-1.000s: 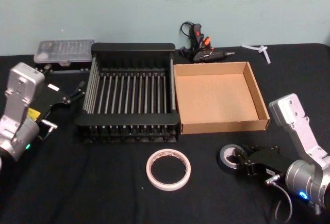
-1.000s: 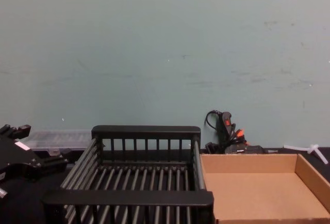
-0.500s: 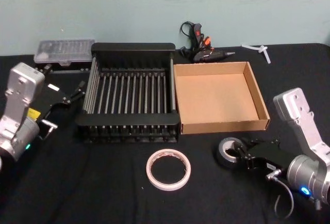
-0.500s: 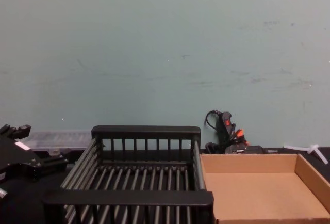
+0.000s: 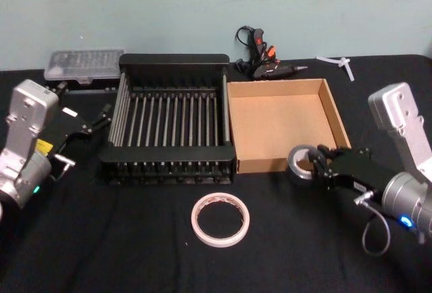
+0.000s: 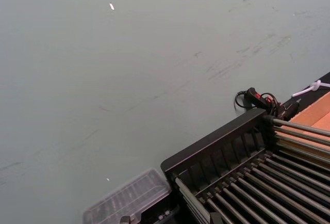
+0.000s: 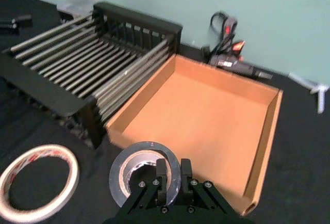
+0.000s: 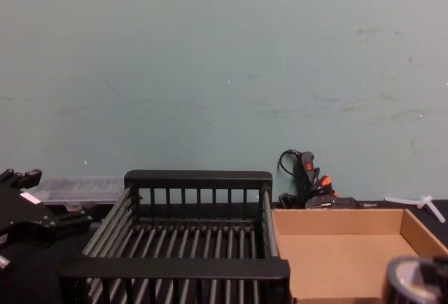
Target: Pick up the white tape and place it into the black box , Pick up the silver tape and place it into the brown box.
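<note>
Right gripper (image 7: 174, 175) clamped on thick dark grey/silver tape roll (image 7: 145, 176), raised beside shallow tan cardboard box's (image 5: 344, 135) front wall (left gripper (image 5: 101, 119) parked, fingers open).

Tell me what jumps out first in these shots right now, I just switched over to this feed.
The right gripper is shut on the silver tape, held up just short of the brown box's near wall. The white tape lies flat on the table in front of the black box. The left gripper sits idle at the crate's left side.
</note>
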